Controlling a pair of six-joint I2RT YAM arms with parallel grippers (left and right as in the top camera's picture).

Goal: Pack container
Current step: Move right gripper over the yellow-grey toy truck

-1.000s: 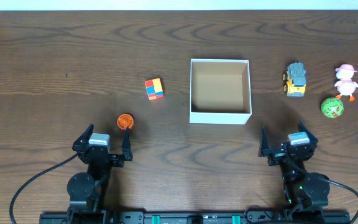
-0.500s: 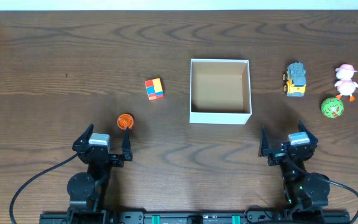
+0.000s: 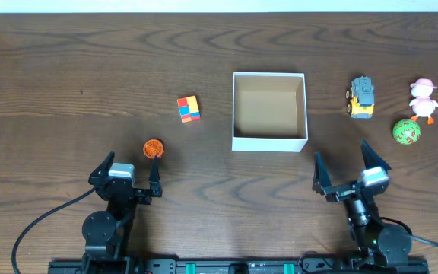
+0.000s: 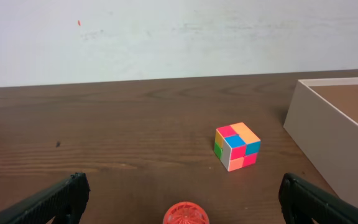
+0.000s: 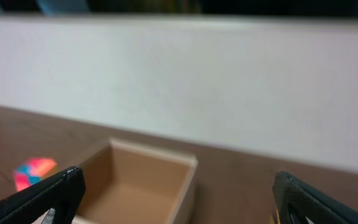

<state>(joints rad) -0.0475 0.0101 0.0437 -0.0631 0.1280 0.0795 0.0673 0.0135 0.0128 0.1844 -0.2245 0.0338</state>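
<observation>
Container (image 3: 270, 144) with bare tan inside

We can read no text, label, brand, number or sign in any of the views. The white walls of the container (image 3: 269, 143) are plain, and the colour cube (image 3: 188, 109) shows only flat coloured squares. The toy truck (image 3: 362, 97) is too small for us to tell whether it bears any marking.
</observation>
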